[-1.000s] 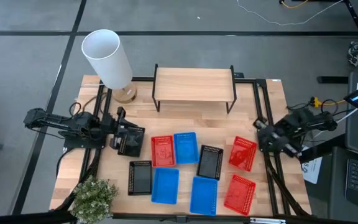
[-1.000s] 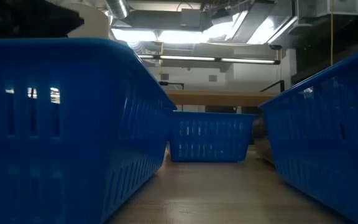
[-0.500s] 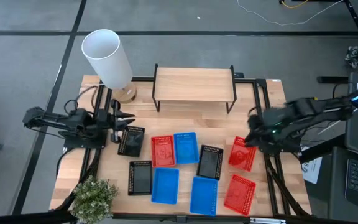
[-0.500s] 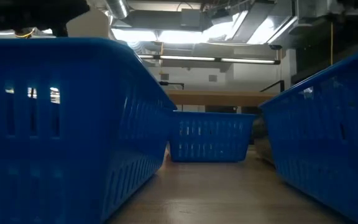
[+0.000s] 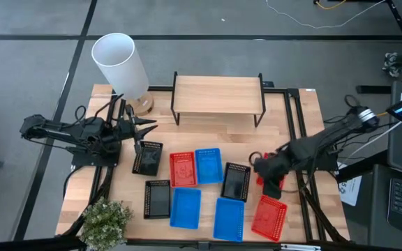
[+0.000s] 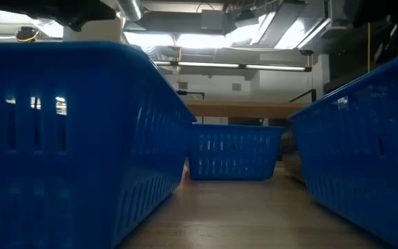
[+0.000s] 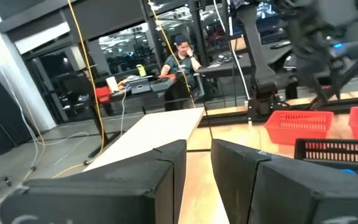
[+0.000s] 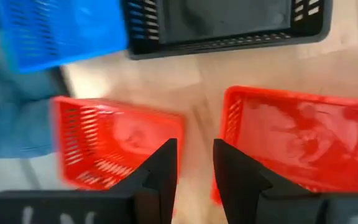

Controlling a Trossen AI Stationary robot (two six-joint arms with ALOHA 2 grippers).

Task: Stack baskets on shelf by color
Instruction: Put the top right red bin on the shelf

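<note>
right gripper (image 5: 262,167) | above red basket (image 5: 273,183) | fingers slightly apart

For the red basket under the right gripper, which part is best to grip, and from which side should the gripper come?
Probably a rim wall, from above. The red basket lies flat with its open side up, and its thin mesh walls stand upright, so one finger can go inside and one outside. The right gripper hangs over it, slightly open. The wall facing the second red basket has bare table beside it.
</note>
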